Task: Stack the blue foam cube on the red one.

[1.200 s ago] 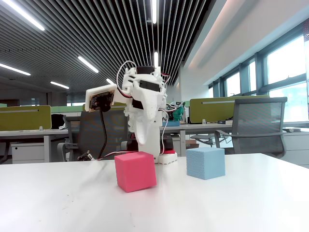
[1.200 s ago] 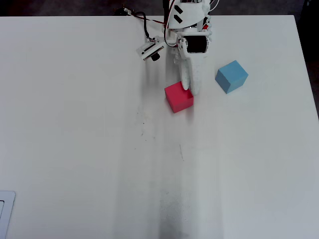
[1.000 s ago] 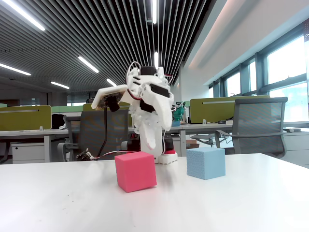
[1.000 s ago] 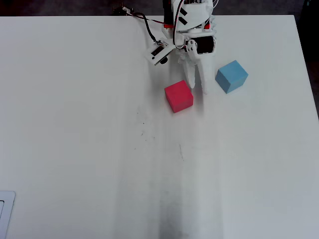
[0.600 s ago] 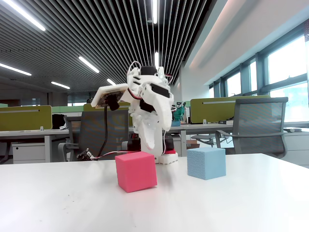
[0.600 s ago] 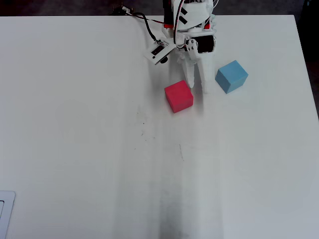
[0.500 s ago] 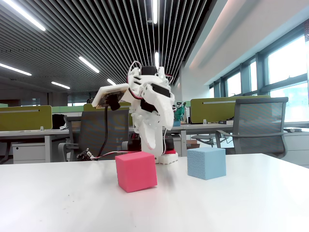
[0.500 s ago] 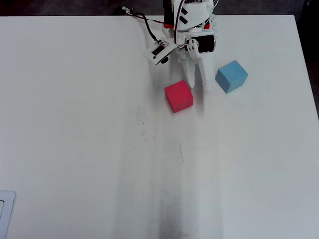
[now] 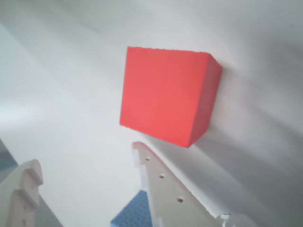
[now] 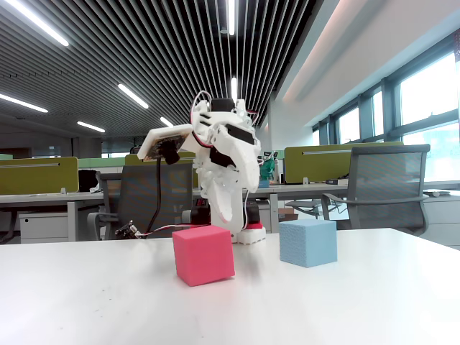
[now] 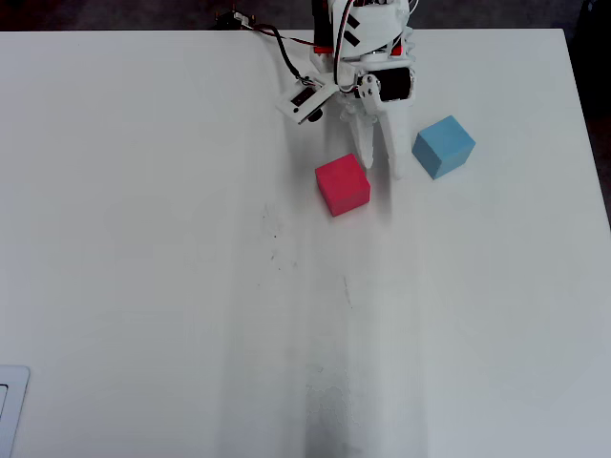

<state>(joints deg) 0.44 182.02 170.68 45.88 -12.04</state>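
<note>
Two foam cubes sit on the white table [image 11: 172, 286], and we take them from the near side going back. In the fixed view the red one [image 10: 203, 254] is nearest to us, left of centre, turned slightly so one corner faces forward. The blue foam cube [image 10: 307, 242] stands a little farther back and to the right, well apart from the red one, with bare table between them. In the overhead view we see the same pair: the red one [image 11: 343, 185] on the left and the blue foam cube [image 11: 444, 147] on the right, both resting flat. Behind them the gripper [image 11: 378, 173] hangs above the gap between the cubes, closer to the red one and touching neither. Its two fingers are spread apart with nothing between them. In the wrist view we see one finger [image 9: 175, 191] just below the red one [image 9: 165, 101], and a blue patch at the bottom edge is probably the blue foam cube [image 9: 135, 213]. Farthest back stands the arm's base.
</note>
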